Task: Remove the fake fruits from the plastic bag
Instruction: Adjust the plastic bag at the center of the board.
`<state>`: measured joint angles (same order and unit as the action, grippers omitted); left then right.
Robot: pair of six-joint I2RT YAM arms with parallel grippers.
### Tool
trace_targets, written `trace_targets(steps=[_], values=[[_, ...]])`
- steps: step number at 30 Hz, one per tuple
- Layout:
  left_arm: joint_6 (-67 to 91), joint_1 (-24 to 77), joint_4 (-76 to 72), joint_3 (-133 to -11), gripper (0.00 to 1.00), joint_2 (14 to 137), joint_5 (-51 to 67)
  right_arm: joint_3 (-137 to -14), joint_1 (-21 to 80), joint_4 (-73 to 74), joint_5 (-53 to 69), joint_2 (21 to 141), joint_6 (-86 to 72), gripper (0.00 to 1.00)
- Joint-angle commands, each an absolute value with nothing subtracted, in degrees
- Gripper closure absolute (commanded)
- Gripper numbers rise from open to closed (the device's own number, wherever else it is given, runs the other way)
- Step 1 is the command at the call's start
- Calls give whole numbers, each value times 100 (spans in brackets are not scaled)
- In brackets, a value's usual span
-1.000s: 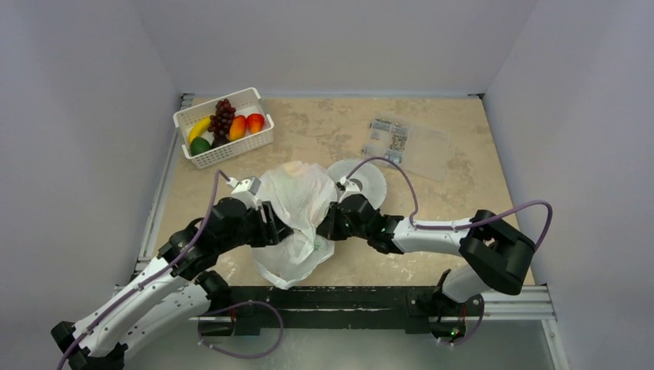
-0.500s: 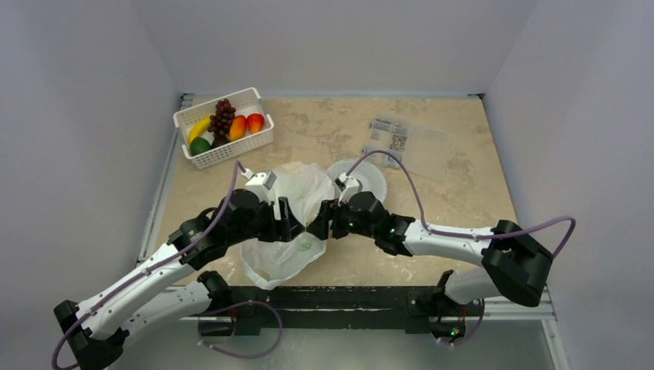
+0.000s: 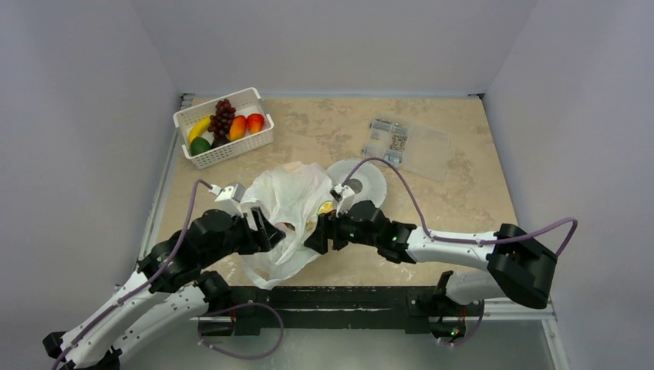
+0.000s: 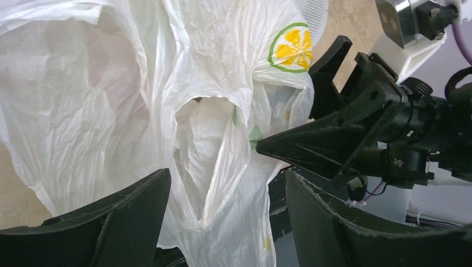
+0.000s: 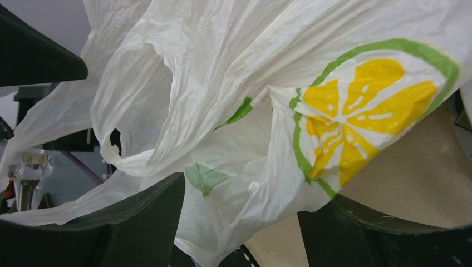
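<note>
plastic bag (image 3: 289, 202) crumpled on the counter (image 3: 463, 193), between both arms | left pincer (image 4: 225, 183) jaws apart, bag handle loop hanging loose between | right pincer (image 5: 242, 200) jaws apart, bag film draped between, unclamped

there is one plastic bag (image 3: 293, 189), with one lemon-slice print (image 5: 362, 105) showing on it. how many fruits lie inside it cannot be told. one white basket (image 3: 231, 152) holds six pieces: one yellow banana (image 3: 198, 128), one dark grape bunch (image 3: 223, 117), one orange piece (image 3: 237, 127), one red piece, one green piece and one dark piece. there is one clear compartment box with small metal parts and one round white disc (image 3: 369, 181). there are two arms, each with one purple cable. there are two grippers, the left gripper (image 3: 270, 227) and the right gripper (image 3: 315, 231), each with two fingers.
</note>
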<state>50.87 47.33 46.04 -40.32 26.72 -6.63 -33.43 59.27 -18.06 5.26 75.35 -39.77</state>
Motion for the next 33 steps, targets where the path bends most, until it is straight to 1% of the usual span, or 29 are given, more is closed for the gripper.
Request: trace_targets(steps=[1,5,8,9,10,11,12,15,16,17,18,19,22,25,28,30,33], values=[[5215,4746,4747,-3929,26,2883,-936,-3239,6055,-2039,538,7429,-3901,29],[5081,4746,4543,-3928,30,3523,-841,-3275,6145,-2061,504,7595,-3889,30],[4988,4746,4330,-3958,30,3945,-604,-3252,6199,-2086,486,7582,-3903,31],[4965,4750,4258,-3922,30,4025,-622,-3238,6216,-2128,476,7590,-3890,32],[4943,4747,4181,-3881,33,4073,-664,-3225,6221,-2164,475,7619,-3879,35],[4932,4748,4070,-3832,43,4099,-694,-3236,6224,-2185,489,7672,-3860,39],[4937,4746,3880,-3781,52,4106,-683,-3254,6227,-2188,510,7728,-3851,44],[4796,4740,2922,-3853,71,4217,-439,-3191,6340,-2342,517,7865,-3869,52],[4702,4739,2780,-3987,83,4338,-406,-3160,6362,-2374,500,7886,-3856,55],[4603,4739,2559,-4133,98,4492,-485,-3139,6421,-2406,463,7901,-3832,58],[4524,4737,2436,-4284,100,4675,-666,-3119,6462,-2407,388,7903,-3803,61],[4458,4737,2322,-4428,100,4820,-861,-3105,6494,-2396,320,7889,-3786,67],[4223,4724,1954,-4813,100,5088,-1488,-2986,6555,-2412,130,7822,-3795,79],[3982,4557,1229,-4922,100,5425,-2115,-2908,6626,-2546,42,7836,-3769,91],[4472,3680,1207,-5348,100,6057,-1560,-2911,6698,-2698,18,8031,-3680,100],[4595,3349,1105,-5536,100,6530,-1451,-2921,6738,-2713,17,8130,-3674,100],[4117,2987,946,-5991,100,7301,-994,-2864,6742,-2860,17,8193,-3692,100]])
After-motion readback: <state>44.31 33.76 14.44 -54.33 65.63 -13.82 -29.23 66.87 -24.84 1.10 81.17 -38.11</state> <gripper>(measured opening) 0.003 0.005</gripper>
